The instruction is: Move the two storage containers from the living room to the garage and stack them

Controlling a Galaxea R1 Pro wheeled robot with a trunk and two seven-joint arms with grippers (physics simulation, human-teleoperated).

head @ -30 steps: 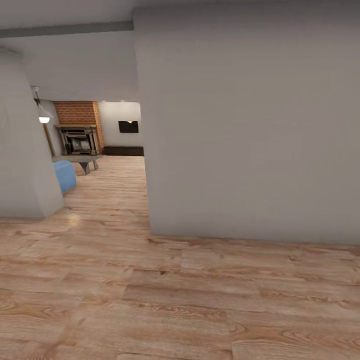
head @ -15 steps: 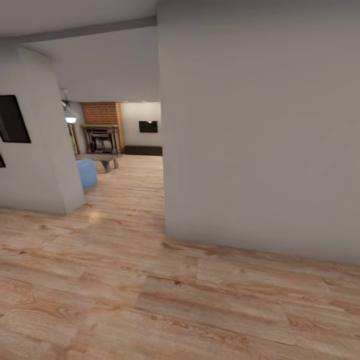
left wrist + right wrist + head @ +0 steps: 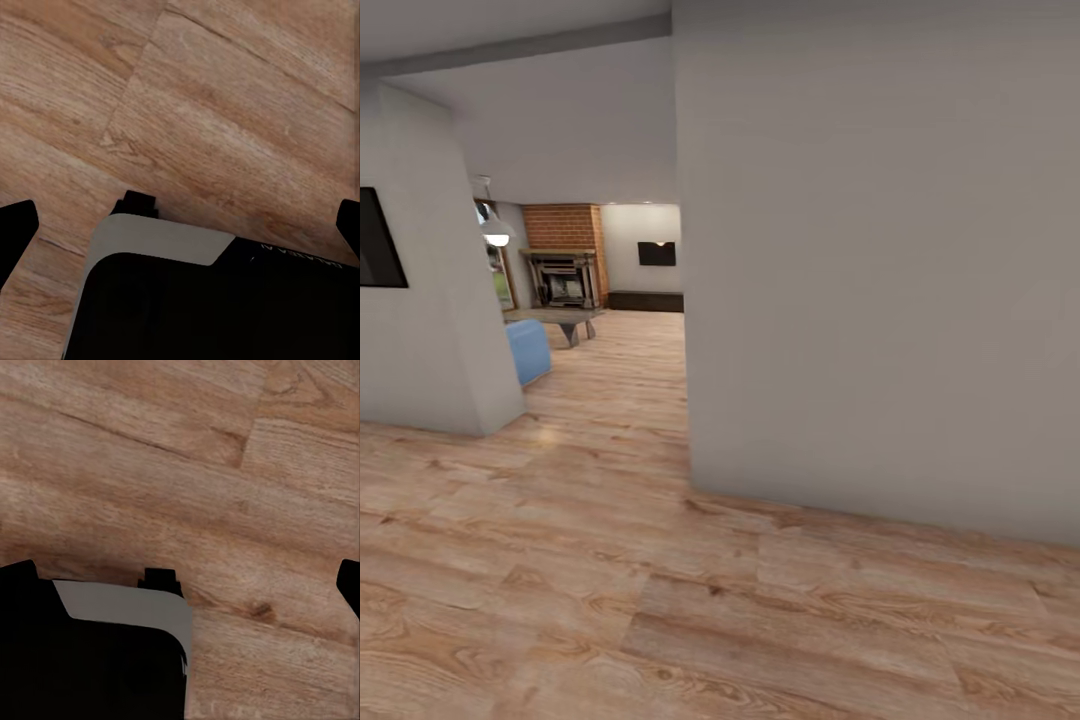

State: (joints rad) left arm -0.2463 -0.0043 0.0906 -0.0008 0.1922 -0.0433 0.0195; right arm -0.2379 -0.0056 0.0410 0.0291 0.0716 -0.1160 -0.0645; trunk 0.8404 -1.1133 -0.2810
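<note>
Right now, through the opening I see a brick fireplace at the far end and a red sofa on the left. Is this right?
Not quite: the sofa is blue, not red, as the head view shows. The brick fireplace does stand at the far end, beyond the opening.

Light brown wood-grain plank floor point(image 3: 660, 600), plain pale grey walls point(image 3: 880, 280), red-orange brick fireplace point(image 3: 563, 228) and blue sofa point(image 3: 528, 350) at middle left.

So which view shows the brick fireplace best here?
The head view: the fireplace stands far off through the opening, past the grey wall, small but recognisable. Both wrist views look down at wood floor and the robot's own dark body, with none of the fireplace.
</note>
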